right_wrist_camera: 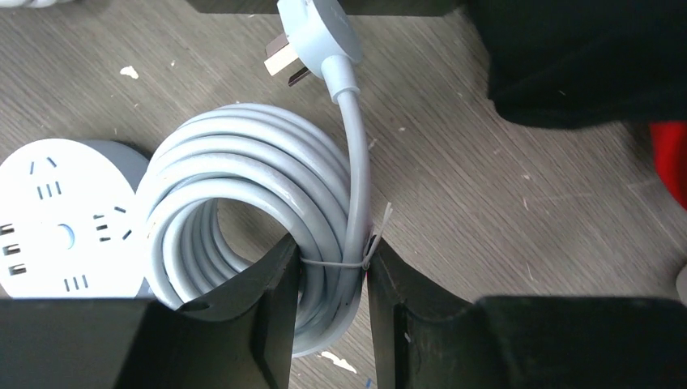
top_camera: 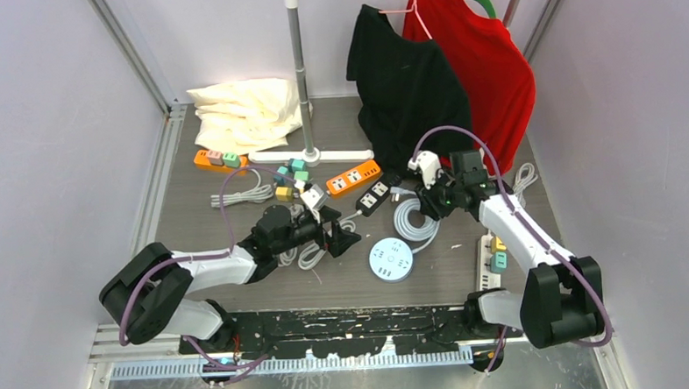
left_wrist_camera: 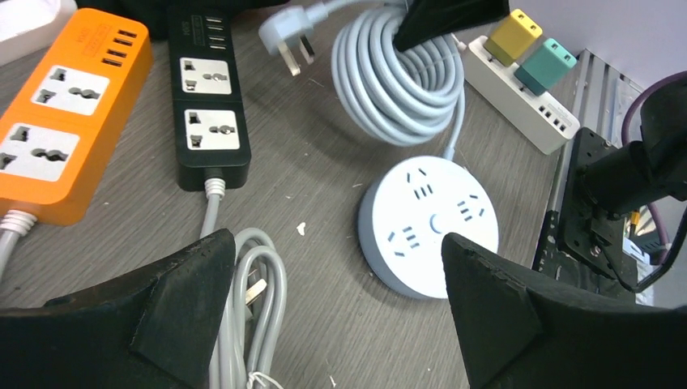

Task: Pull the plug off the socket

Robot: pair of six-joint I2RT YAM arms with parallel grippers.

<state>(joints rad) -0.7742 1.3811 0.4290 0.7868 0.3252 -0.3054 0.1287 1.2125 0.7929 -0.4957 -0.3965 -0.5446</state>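
Right gripper [right_wrist_camera: 330, 259] clamped on the coiled grey cable [right_wrist_camera: 243, 170]; left gripper [left_wrist_camera: 336, 243] spread wide, holding nothing.
The cable's white plug [left_wrist_camera: 290, 39] hangs loose in the air, prongs bare, just beside the black power strip [left_wrist_camera: 206, 105], which lies alongside an orange power strip [left_wrist_camera: 65, 121]. The round white socket [left_wrist_camera: 429, 223] sits against the coil. A white strip with yellow and teal adapters [left_wrist_camera: 522, 93] lies nearby, and a black shirt [right_wrist_camera: 583, 57] hangs close to the right gripper.
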